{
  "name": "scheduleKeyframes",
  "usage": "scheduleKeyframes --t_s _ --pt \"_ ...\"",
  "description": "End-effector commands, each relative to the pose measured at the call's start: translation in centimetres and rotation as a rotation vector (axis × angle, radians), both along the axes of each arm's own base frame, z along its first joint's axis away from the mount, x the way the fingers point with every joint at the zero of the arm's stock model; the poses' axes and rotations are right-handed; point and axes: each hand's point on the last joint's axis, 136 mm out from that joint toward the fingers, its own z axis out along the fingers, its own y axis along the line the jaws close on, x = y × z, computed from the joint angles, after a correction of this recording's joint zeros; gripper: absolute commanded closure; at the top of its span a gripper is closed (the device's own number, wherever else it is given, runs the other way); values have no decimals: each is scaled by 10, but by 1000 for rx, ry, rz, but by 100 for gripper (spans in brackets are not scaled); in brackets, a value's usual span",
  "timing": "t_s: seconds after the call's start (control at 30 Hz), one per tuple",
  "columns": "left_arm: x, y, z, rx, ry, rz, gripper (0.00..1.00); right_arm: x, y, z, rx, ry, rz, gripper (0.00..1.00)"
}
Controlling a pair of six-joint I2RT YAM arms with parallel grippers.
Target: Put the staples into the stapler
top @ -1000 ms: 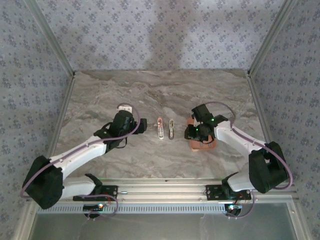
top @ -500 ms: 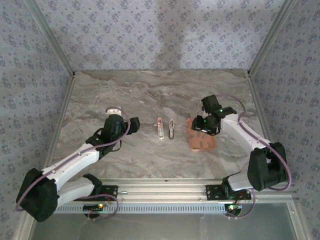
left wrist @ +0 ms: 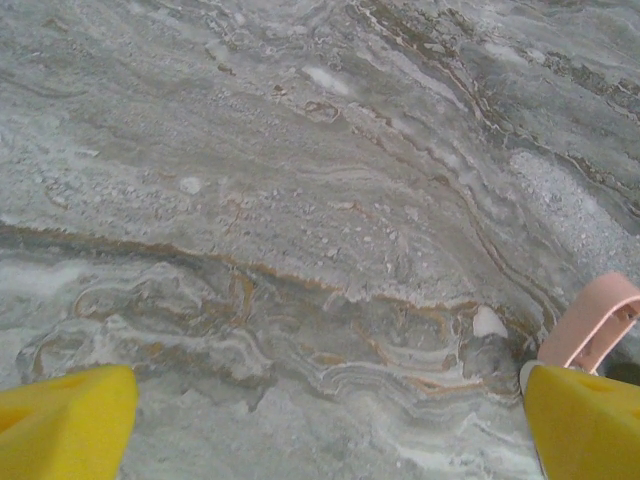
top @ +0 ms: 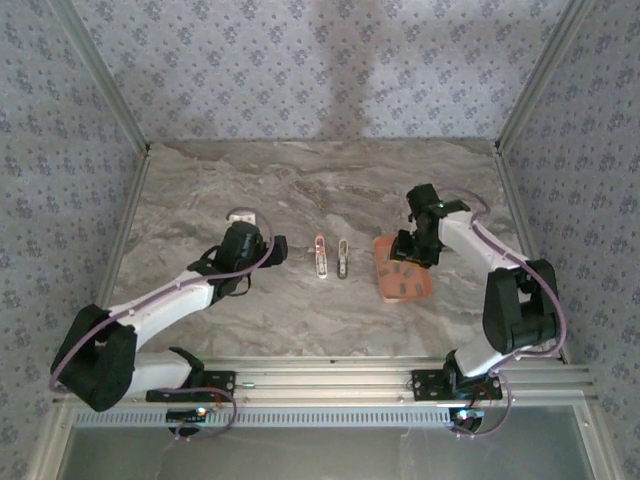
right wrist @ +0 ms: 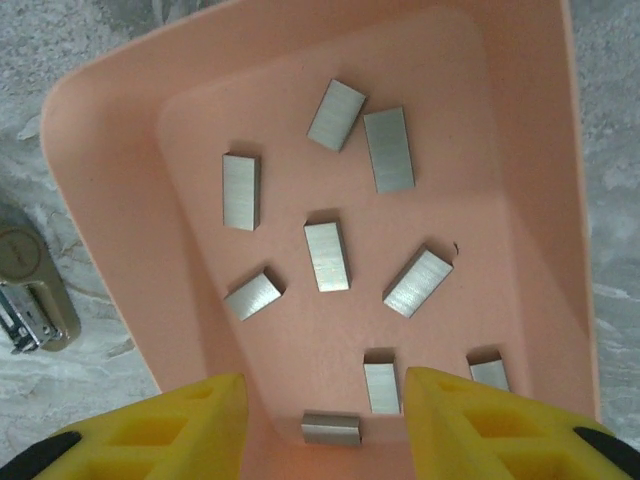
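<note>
- Staples (right wrist: 327, 256), nine short grey strips, lie scattered loose on the floor of the salmon tray (right wrist: 110, 200), which sits right of centre on the marble table (left wrist: 300, 200).
- Right gripper (right wrist: 325, 395) hangs over the tray's far end with its yellow jaws parted and clamped on nothing. One strip lies on the tray floor in the gap between them.
- Pink stapler (top: 320, 257) lies flat near the middle of the table, left of the tray and apart from it.
- Tan stapler-like piece (top: 343, 258) lies parallel, between the stapler and the tray.
- Left gripper (left wrist: 325, 420) is low over bare marble just left of the stapler, jaws spread wide and empty. The stapler's rounded pink end shows right beside its right finger.
</note>
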Motion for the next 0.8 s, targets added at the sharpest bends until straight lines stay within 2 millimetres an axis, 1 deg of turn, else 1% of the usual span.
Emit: scheduleKeyframes --t_s 0.0,0.07,0.13,0.2,0.37,0.53,0.63,0.77 --pt "10 -5 7 14 -15 -20 1 7 -6 1 -56 36 26 55" --pt "12 -5 6 15 -18 -25 1 15 -5 -1 -66 30 46 56" --pt "13 -6 6 20 -24 -31 2 18 -2 -5 -76 47 78 58" --pt "14 -6 7 21 -32 -37 1 17 -1 -9 -92 72 115 59" --pt "15 -5 8 29 -34 -38 1 16 7 -26 -121 133 187 67" --pt "16 -6 6 34 -17 -40 1 17 14 -42 -103 157 204 68" --pt "16 -7 5 32 -14 -38 1 15 14 -50 -108 183 209 68" --pt "17 -7 5 32 -10 -31 1 14 13 -56 -115 195 208 73"
